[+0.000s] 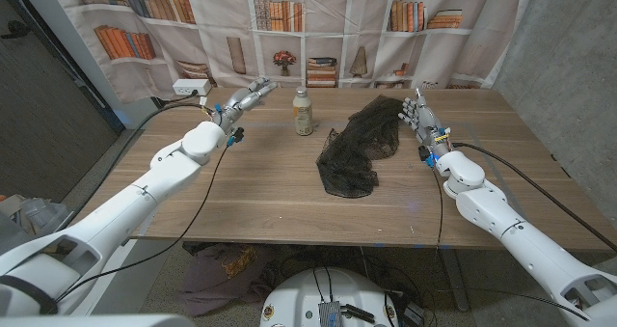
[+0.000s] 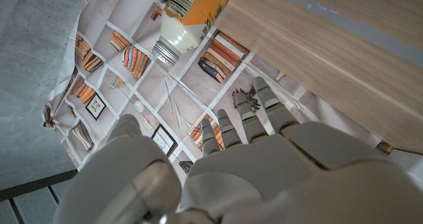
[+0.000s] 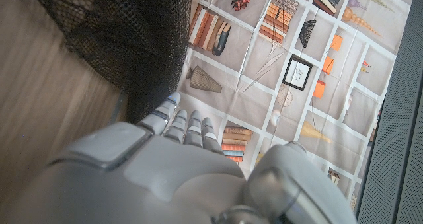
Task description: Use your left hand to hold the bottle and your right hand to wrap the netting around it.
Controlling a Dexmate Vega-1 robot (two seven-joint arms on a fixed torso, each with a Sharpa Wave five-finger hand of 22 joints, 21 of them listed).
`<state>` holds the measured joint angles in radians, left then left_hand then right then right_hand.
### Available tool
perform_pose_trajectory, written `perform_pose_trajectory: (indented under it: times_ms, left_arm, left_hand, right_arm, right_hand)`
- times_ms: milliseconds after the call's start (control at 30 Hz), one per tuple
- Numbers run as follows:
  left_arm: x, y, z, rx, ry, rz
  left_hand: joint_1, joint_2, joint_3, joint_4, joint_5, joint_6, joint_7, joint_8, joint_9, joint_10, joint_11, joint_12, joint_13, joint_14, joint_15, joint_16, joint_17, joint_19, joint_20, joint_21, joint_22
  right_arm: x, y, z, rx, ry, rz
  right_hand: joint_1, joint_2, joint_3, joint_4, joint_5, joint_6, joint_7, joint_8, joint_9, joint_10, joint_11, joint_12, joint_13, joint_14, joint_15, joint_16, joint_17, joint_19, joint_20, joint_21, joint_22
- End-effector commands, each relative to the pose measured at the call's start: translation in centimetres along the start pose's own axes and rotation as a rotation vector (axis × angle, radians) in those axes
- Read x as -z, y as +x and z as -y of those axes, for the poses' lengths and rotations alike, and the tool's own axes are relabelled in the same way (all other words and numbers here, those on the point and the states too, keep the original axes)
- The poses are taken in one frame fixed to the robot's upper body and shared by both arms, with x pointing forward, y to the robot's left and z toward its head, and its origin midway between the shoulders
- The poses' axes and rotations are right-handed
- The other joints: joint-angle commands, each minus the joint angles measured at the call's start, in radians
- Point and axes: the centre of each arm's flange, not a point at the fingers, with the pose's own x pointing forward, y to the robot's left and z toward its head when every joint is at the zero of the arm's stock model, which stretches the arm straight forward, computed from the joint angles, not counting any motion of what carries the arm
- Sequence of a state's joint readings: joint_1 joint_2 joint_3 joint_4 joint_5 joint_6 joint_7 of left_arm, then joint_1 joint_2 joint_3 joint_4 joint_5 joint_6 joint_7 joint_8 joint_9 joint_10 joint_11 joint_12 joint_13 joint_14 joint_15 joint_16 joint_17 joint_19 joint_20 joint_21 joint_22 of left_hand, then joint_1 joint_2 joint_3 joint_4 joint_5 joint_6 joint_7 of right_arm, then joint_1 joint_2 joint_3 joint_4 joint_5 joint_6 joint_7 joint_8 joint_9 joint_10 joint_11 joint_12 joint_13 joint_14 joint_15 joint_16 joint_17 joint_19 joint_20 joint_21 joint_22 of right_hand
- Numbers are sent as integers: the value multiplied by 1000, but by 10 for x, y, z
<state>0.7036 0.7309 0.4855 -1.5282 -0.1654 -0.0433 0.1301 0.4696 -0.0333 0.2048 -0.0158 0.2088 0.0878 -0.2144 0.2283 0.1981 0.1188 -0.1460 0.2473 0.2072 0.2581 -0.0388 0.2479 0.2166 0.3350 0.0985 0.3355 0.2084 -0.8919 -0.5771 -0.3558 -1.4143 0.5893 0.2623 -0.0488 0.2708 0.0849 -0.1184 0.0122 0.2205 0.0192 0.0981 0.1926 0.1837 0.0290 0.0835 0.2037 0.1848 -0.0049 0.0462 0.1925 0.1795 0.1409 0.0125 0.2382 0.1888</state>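
A: Item one, the bottle [image 1: 304,112]. Where is it?

B: Upright on the wooden table [image 1: 270,192], toward the far edge, well apart from both hands. The head view shows its whole outline; the left wrist view brings it closer, showing the ribbed metal cap [image 2: 165,53] and the orange and white label [image 2: 192,2].

A: Item two, the netting [image 1: 359,146].

B: A black mesh heap, lying loose on the table to the right of the bottle, near it but not touching. The head view shows its full spread; the right wrist view shows only one edge, with the weave clear [image 3: 125,32].

A: Item three, the left hand [image 1: 243,100].

B: To the left of the bottle, with a gap between, fingers stretched out and apart, holding nothing. The left wrist view confirms the fingers [image 2: 264,105] extended with only the bookshelf backdrop [image 2: 139,59] past them.

A: Item four, the right hand [image 1: 420,117].

B: On the far side of the netting from the bottle, just beside the mesh, fingers straight and level, empty. In the right wrist view the fingertips [image 3: 173,104] sit close to the netting's edge; contact cannot be told.
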Motion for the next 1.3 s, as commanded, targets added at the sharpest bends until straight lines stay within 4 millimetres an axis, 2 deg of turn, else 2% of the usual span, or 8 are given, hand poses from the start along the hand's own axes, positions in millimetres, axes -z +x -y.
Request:
perform_pose_trajectory:
  times_ms: [33, 167, 300, 400, 500, 800, 1067, 1300]
  left_arm:
    - [-18, 7, -3, -37, 186, 14]
    - [-18, 13, 2, -31, 201, 7]
    - [-14, 17, 9, -26, 206, -2]
    - [-10, 19, 15, -31, 204, -7]
    - [-7, 22, 20, -22, 194, -5]
    - [-3, 33, 35, 5, 172, 13]
    - [-1, 48, 47, 5, 141, 20]
    - [-1, 54, 55, 18, 145, 20]
  left_hand:
    - [49, 10, 13, -25, 8, -4, -7, -5, 3, -23, -2, -14, 6, 21, -78, 3, 5, 45, 2, 22, 6]
    - [79, 7, 16, -43, 5, -67, -4, -28, 6, -44, -6, -24, 8, -9, -71, -15, 11, 21, 6, 15, 7]
    - [82, 6, 15, -44, 3, -98, -1, -36, 8, -47, -8, -25, 9, -22, -70, -20, 14, 6, 7, 10, 8]
    - [82, 6, 11, -44, -1, -125, 38, -32, 15, -46, -14, -26, 12, -56, -64, -34, 19, -50, 4, -11, 8]
    - [83, 6, 10, -44, -2, -128, 36, -29, 17, -48, -20, -27, 13, -68, -64, -38, 21, -57, 4, -13, 7]
    - [83, 8, 8, -44, -4, -119, 32, -18, 21, -44, -17, -25, 15, -79, -57, -40, 23, -72, 6, -19, 7]
    - [85, 9, 5, -44, -5, -100, 37, -5, 24, -32, -16, -22, 15, -70, -45, -35, 23, -80, -29, -24, 4]
    - [89, 9, 5, -47, -6, -74, 38, 8, 26, -15, -18, -17, 15, -67, -45, -35, 22, -83, -48, -27, 1]
  right_arm:
    - [-2, 1, -1, -1, 12, 9]
    - [-3, 2, -1, -7, 12, 13]
    - [-3, 3, -1, -7, 18, 16]
    - [-3, 3, 0, -7, 20, 19]
    - [-3, 3, 0, -4, 23, 18]
    - [-5, 3, 2, -10, 18, 26]
    - [-2, 5, 1, -7, 37, 24]
    - [-2, 7, 0, -14, 40, 29]
  right_hand:
    - [11, 2, -3, -7, 1, 6, 4, 6, 5, 4, -2, 4, 1, 7, 0, 6, 1, 10, 4, 6, 6]
    - [11, 2, -3, -8, 0, 7, 4, 7, 5, 5, -2, 5, 1, 8, -1, 5, 2, 10, 5, 6, 7]
    - [12, 2, -3, -8, 0, 7, 4, 7, 5, 5, 0, 5, 1, 9, -1, 5, 2, 9, 5, 6, 8]
    - [12, 2, -3, -8, -1, 7, 4, 6, 5, 5, 0, 5, 1, 9, 0, 4, 2, 7, 6, 5, 8]
    - [12, 2, -3, -8, -1, 8, 4, 7, 5, 5, -1, 5, 1, 9, 1, 3, 2, 5, 7, 4, 9]
    - [12, 2, -3, -9, -2, 8, 4, 6, 5, 4, 0, 5, 1, 8, 0, 2, 2, -2, 9, 1, 10]
    - [12, 2, -3, -9, -3, 8, 4, 6, 5, 4, 0, 5, 1, 9, 1, 0, 3, -10, 12, -3, 10]
    - [13, 3, -3, -10, -4, 8, 3, 6, 5, 4, -1, 5, 1, 9, 2, 0, 3, -18, 15, -6, 11]
